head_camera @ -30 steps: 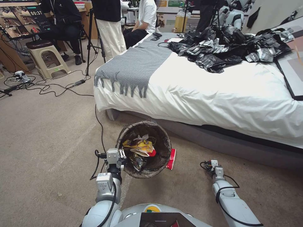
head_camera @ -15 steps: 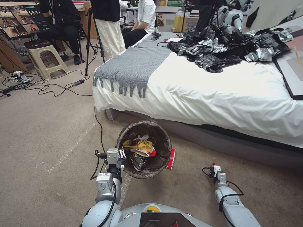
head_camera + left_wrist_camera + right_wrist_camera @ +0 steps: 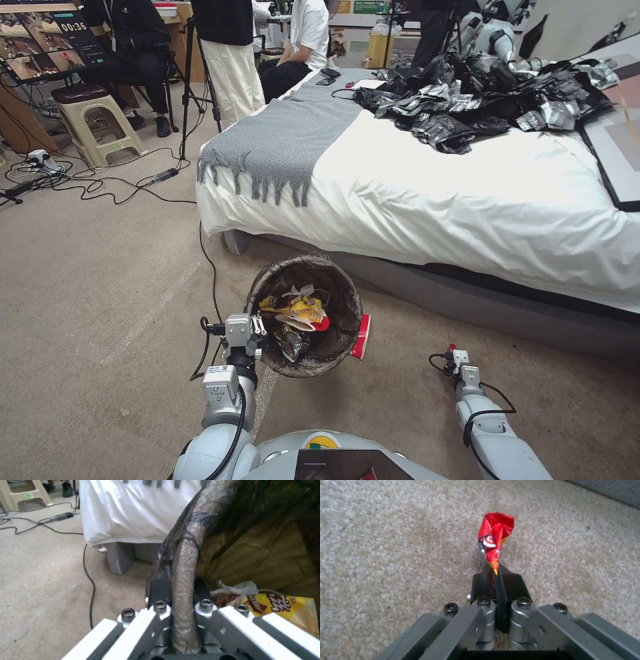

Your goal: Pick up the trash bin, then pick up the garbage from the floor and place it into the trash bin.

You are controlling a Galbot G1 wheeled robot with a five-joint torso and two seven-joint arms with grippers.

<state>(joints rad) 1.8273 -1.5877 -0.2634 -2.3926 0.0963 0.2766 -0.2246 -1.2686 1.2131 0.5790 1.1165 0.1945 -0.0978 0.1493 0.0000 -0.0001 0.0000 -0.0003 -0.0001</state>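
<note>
The trash bin (image 3: 337, 283), a round bucket with a dark liner, hangs just in front of me with my left gripper (image 3: 261, 331) shut on its left rim (image 3: 186, 555). Inside it lie a yellow snack packet (image 3: 297, 310), also seen as the yellow snack packet (image 3: 286, 610) in the left wrist view, a white tissue wad (image 3: 236, 588) and other wrappers. A red-and-white wrapper (image 3: 362, 337) lies on the floor against the bin's right side. Low at the right, my right gripper (image 3: 455, 353) is shut on a crumpled red wrapper (image 3: 495, 537) above the carpet.
A bed (image 3: 467, 193) with a white sheet, a grey blanket (image 3: 287, 140) and a heap of black and silver sheeting (image 3: 480, 100) stands close ahead. A black cable (image 3: 212, 267) runs over the carpet left of the bin. Open carpet (image 3: 100, 300) lies to the left.
My right gripper has closed on the red wrapper. The left gripper and the bin have stayed put.
</note>
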